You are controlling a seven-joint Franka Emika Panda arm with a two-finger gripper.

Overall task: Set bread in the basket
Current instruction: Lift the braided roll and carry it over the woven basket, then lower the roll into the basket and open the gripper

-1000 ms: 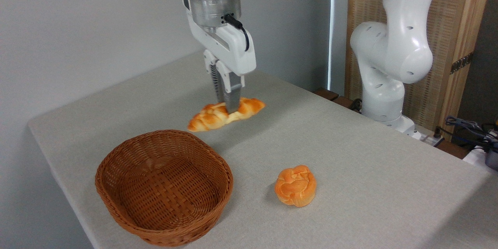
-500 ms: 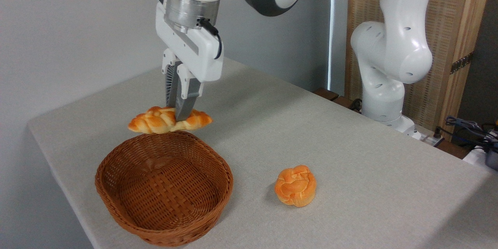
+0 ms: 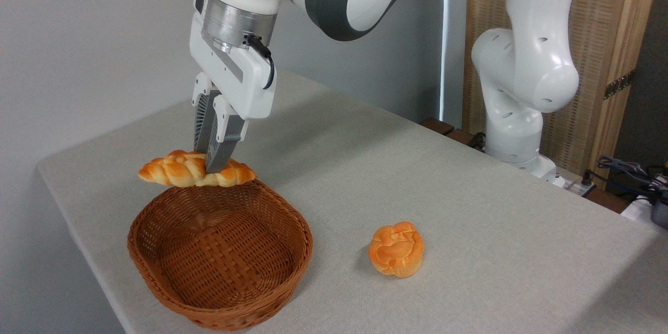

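Note:
My gripper (image 3: 209, 167) is shut on the bread (image 3: 177, 171), a golden-orange braided loaf with pointed ends, gripped near its middle. The loaf hangs roughly level in the air over the far rim of the basket (image 3: 156, 274), a reddish-brown oval wicker basket at the table's front left. Nothing lies inside the basket.
A round knotted orange bun (image 3: 396, 248) lies on the grey table (image 3: 469, 209) to the right of the basket. The arm's white base (image 3: 516, 115) stands at the table's far right edge. Cables (image 3: 626, 172) lie off the table at the right.
The gripper has carried the bread left and toward the front, from the table's middle to above the basket's far rim. The bun and basket have not moved.

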